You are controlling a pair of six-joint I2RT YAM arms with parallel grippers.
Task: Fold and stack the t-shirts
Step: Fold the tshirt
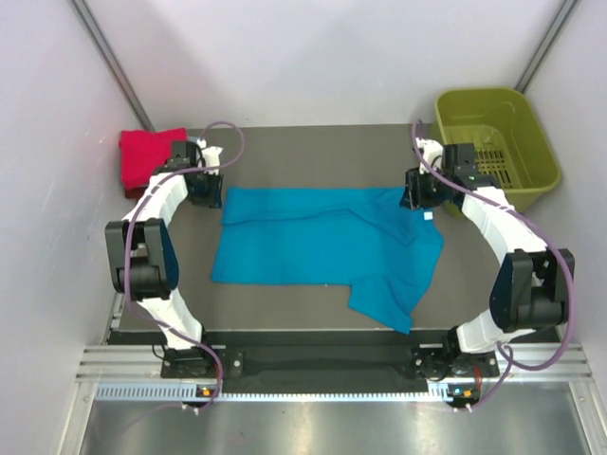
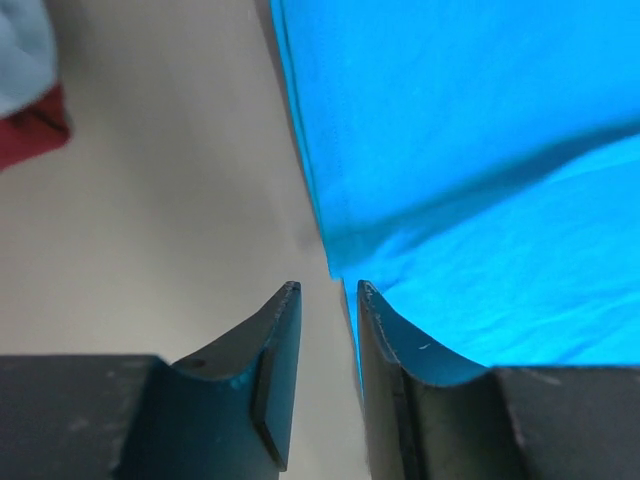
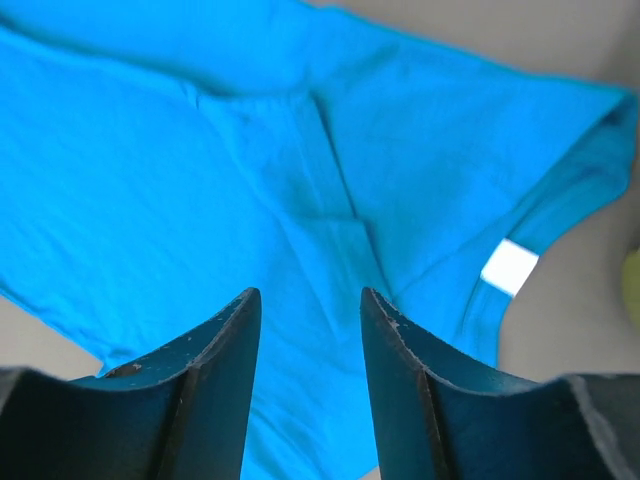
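Note:
A bright teal-blue t-shirt lies partly folded across the middle of the table, one sleeve trailing toward the near right. My left gripper hovers at its far left corner. In the left wrist view that gripper is open, with bare table showing between its fingers and the shirt's edge just to the right. My right gripper is at the far right corner. In its wrist view the right gripper is open above the teal cloth, near a white label. A folded red t-shirt sits at the far left, with a pale grey-blue one on it.
An olive-green plastic basket stands at the far right corner, close behind the right arm. White walls close in the table on the left, right and back. The arm bases and a metal rail run along the near edge.

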